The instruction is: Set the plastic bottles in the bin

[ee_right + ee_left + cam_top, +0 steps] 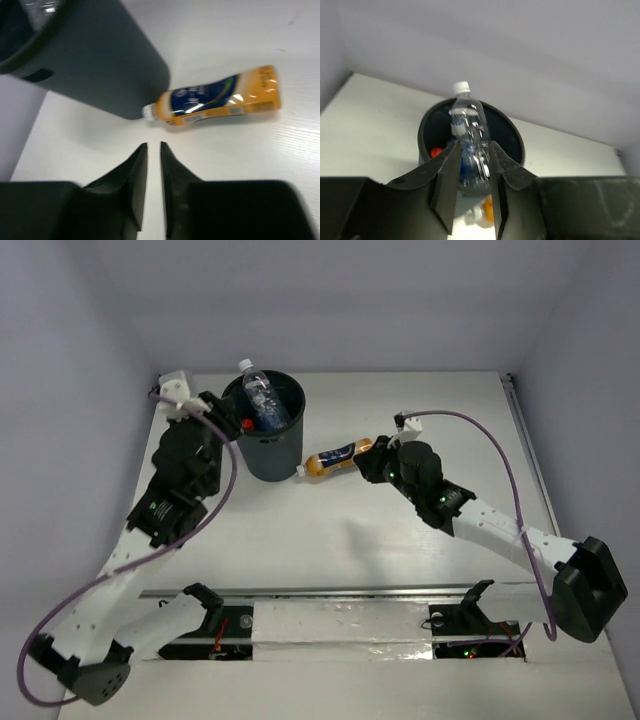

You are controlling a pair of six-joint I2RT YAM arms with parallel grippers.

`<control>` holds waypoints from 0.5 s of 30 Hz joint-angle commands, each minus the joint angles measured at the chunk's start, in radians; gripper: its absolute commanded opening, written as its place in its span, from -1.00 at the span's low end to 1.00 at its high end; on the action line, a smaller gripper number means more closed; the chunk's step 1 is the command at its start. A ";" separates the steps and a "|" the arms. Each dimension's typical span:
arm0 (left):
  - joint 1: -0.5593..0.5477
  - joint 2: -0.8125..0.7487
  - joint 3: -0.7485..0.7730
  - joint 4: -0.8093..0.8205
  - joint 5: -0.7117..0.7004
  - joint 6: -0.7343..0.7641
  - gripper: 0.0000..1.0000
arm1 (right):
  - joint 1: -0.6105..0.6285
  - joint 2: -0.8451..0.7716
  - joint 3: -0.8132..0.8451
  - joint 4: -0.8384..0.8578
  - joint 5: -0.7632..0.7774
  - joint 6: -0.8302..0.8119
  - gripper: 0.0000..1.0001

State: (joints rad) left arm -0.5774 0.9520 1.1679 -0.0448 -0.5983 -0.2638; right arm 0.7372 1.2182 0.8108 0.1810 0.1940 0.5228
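The black bin (270, 455) stands at the back left of the table. A clear white-capped bottle (262, 400) leans in it with its neck above the rim, and a red cap (246, 423) shows inside. The orange bottle with a dark blue label (335, 458) lies on the table right of the bin, cap against the bin's foot. My left gripper (218, 410) is open at the bin's left rim; the clear bottle (469, 130) shows between its fingers, apart from them. My right gripper (368, 458) is slightly open and empty by the orange bottle's base (220, 97). The other bottles are hidden.
White walls close the table at the back and on both sides. A metal rail (340, 592) runs across the near edge between the arm bases. In the right wrist view the bin's wall (100, 60) stands just left of the orange bottle.
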 commanded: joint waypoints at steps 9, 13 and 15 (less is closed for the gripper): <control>-0.010 -0.404 -0.358 -0.141 0.267 -0.202 -0.28 | -0.139 0.286 0.252 -0.186 -0.010 0.206 0.99; -0.010 -0.464 -0.438 -0.152 0.343 -0.216 0.17 | -0.159 0.418 0.336 -0.291 0.047 0.284 0.96; -0.010 -0.487 -0.441 -0.156 0.359 -0.215 0.23 | -0.177 0.452 0.369 -0.339 0.093 0.302 0.94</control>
State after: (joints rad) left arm -0.5827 0.4969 0.7269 -0.2237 -0.3115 -0.4580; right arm 0.5865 1.6344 1.1091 -0.0578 0.2062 0.7525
